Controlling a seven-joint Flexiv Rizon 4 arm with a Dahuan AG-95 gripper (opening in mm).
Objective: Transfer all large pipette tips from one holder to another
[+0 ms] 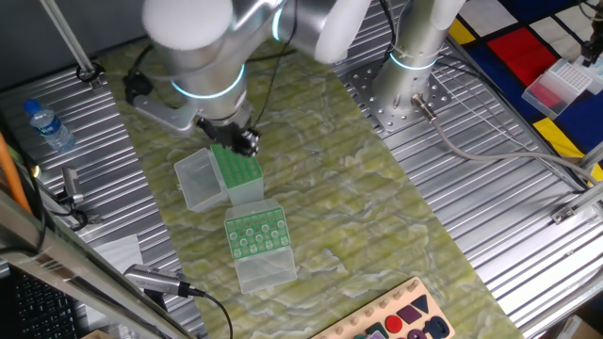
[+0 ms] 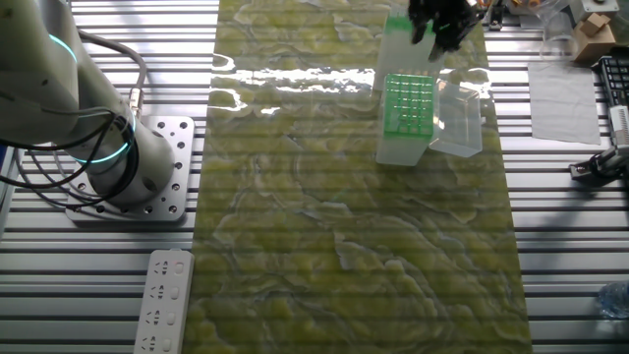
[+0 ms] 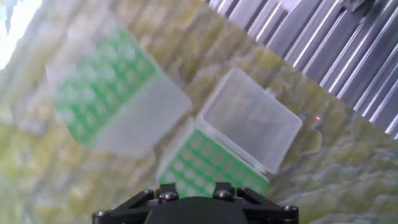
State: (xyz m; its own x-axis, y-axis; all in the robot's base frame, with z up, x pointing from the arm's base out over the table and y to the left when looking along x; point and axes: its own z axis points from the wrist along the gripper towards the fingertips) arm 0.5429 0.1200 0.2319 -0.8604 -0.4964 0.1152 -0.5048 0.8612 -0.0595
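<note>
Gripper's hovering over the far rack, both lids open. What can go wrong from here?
1. The gripper sits right beside that rack's open lid; a descent slightly off could clip it and shift the box.
2. The two boxes stand close together, so moving toward the other rack risks brushing its lid.
3. The hand view is blurred and the fingertips are hidden, so lining up on one tip is uncertain.

you have two green tip racks on the surface: one (image 1: 236, 169) in the upper middle of one fixed view, the other (image 1: 256, 234) just below it. each has one clear hinged lid, so two lids, (image 1: 199, 180) and (image 1: 267, 272). the pale tips (image 1: 254, 233) in the lower rack are too small to count. you also get one water bottle (image 1: 47, 125) at the left edge and one white power strip (image 2: 163, 303) at the lower left of the other fixed view.
</note>
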